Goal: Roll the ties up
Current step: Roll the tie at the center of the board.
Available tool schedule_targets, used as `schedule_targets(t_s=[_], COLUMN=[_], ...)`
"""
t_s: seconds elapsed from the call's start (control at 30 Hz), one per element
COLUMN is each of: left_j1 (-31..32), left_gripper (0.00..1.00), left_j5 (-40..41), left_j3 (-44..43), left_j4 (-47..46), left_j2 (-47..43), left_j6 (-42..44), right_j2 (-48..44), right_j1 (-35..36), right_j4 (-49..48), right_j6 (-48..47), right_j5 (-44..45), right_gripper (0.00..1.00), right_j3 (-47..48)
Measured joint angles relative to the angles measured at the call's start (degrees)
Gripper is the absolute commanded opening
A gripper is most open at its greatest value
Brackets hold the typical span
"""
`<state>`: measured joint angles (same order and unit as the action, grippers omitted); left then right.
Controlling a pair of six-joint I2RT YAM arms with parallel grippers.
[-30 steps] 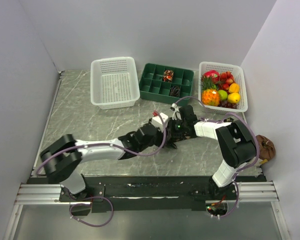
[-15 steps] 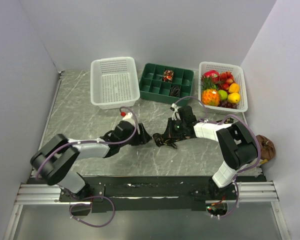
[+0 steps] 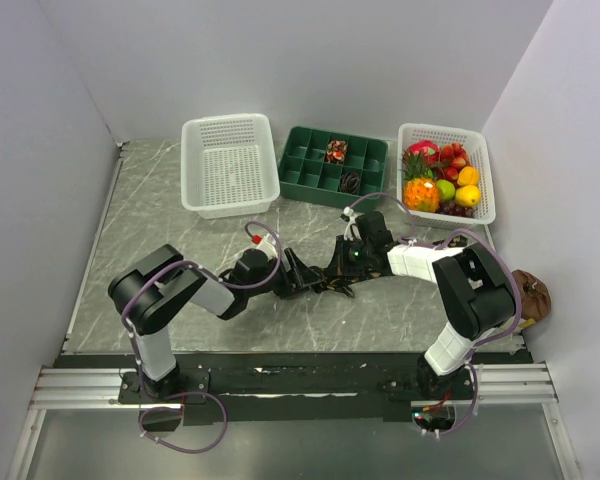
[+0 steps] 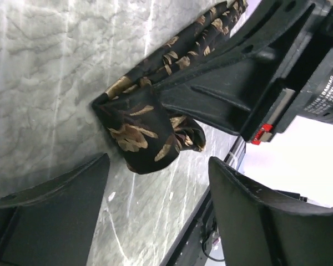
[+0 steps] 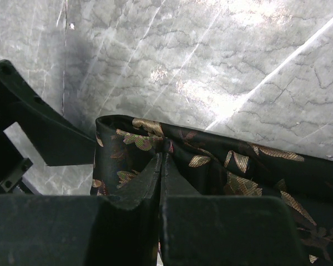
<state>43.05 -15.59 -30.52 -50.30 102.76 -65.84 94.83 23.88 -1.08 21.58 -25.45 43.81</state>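
Observation:
A black tie [image 3: 325, 280] with tan leaf patterns lies on the marble table between the two grippers. My right gripper [image 5: 164, 148] is shut on the tie [image 5: 238, 166] near its folded end, low over the table. In the left wrist view that folded end [image 4: 139, 130] sits just ahead of my left gripper [image 4: 160, 162], which is open with nothing between its fingers [image 4: 55, 205]. From above, the left gripper [image 3: 292, 274] faces the right gripper [image 3: 337, 268] from the left. A reddish rolled tie [image 3: 336, 151] and a dark rolled tie [image 3: 350, 182] sit in the green tray.
At the back stand an empty white basket [image 3: 228, 165], a green divided tray [image 3: 310, 170] and a white basket [image 3: 485, 170] full of toy fruit. A brown object [image 3: 530, 293] lies at the right table edge. Purple cables loop over both arms.
The left gripper pulled back to the left from the tie, then came back toward its folded end with its jaws wider. The left elbow has folded in. The right gripper has stayed put.

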Motion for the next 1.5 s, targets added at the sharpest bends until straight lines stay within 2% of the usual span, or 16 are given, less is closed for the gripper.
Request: schedule_targets(t_s=[0.17,0.33,0.5,0.6,0.63,0.77,0.97,1.13,1.37,1.5], left_j1=[0.09,0.68,0.81,0.83,0.90,1.11,0.94,-1.86,-6.73,-8.63], left_gripper=[0.64,0.58,0.48,0.28,0.18,0.01,0.01,0.01,0.01,0.01], left_j5=[0.90,3.02,3.58,4.09,4.55,5.90,7.26,7.69,11.08,13.35], left_j3=[-0.52,-1.88,-3.93,-4.55,-4.55,-4.46,-3.08,0.22,0.83,-3.80], left_j4=[-1.77,-3.61,-5.73,-5.81,-5.66,-5.79,-6.01,-2.54,17.31,33.07], left_j2=[2.10,4.90,8.22,9.03,9.07,9.16,7.89,2.73,-11.54,-17.44], left_j6=[-2.38,-4.31,-5.38,-5.44,-5.40,-5.27,-3.74,0.46,13.20,21.77], right_j2=[0.00,0.00,0.00,0.00,0.00,0.02,0.13,3.28,10.08,12.52], right_j1=[0.02,0.04,0.04,0.04,0.04,0.07,1.11,5.31,12.02,14.14], right_j4=[-0.02,-0.07,-0.26,-0.57,-0.66,-1.01,-1.36,0.04,1.75,2.01], right_j6=[0.02,0.02,0.02,0.00,0.00,0.00,-0.07,-0.42,0.04,0.74], right_j5=[0.00,0.00,0.39,0.83,0.92,1.42,1.81,2.60,4.20,3.96], right_gripper=[0.02,0.03,0.02,0.02,0.02,0.02,0.02,0.02,0.02,0.02], right_j3=[0.00,0.00,-0.02,-0.02,-0.02,-0.02,0.35,5.40,16.41,20.79])
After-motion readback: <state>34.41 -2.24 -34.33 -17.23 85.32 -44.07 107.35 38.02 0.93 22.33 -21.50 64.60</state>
